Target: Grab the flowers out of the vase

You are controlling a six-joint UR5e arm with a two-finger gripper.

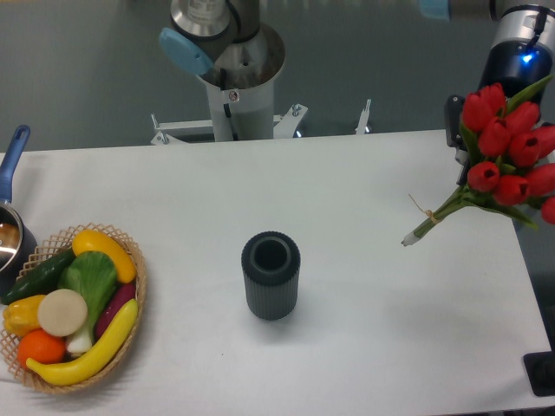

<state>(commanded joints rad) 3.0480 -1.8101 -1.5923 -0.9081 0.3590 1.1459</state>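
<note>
One bunch of red tulip buds with green leaves and tied green stems [501,160] is already out of the small dark grey ribbed cylindrical vase [270,276]. I read the bunch as suspended at the right edge of the white table [347,191], well apart from the vase, whose round mouth is open and shows nothing inside.

Key relation: the bunch's long axis runs diagonally, with the buds up and to the right near the robot's wrist and the stem ends pointing down and left, toward the vase. The stem tips hang over the table; whether they touch it I cannot tell.

Tool state: the tool [457,130] sits behind the buds, and only a dark part of it shows beside them. I cannot tell how far its fingers are apart or where they contact the bunch. My judgement is that it carries the flowers, since nothing else appears to support them.

Appearance of the flowers: about nine closed, glossy red buds, packed tight, with a thin tie around the stems and an artificial look.

A woven basket of plastic fruit and vegetables [69,308] stands at the left, clear of the work.
</note>
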